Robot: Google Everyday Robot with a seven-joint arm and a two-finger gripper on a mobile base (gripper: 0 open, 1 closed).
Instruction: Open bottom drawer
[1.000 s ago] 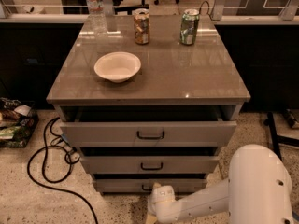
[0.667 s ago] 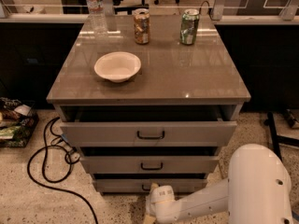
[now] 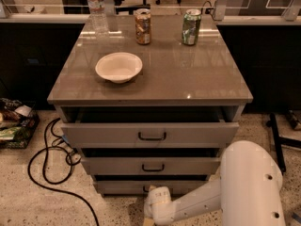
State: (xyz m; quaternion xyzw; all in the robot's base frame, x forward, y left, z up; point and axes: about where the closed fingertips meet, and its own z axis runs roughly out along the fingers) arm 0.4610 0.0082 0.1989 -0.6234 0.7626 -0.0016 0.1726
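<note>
Approach is judged in hand: the pincer is held just before the bottom drawer, grip state untellable, and a handle grasp and outward pull are called for.

Looks down from above and in front of the cabinet, facing its top and drawer fronts, fairly near. Takes in the arm at lower right, with the gripper low, just before the bottom drawer.
</note>
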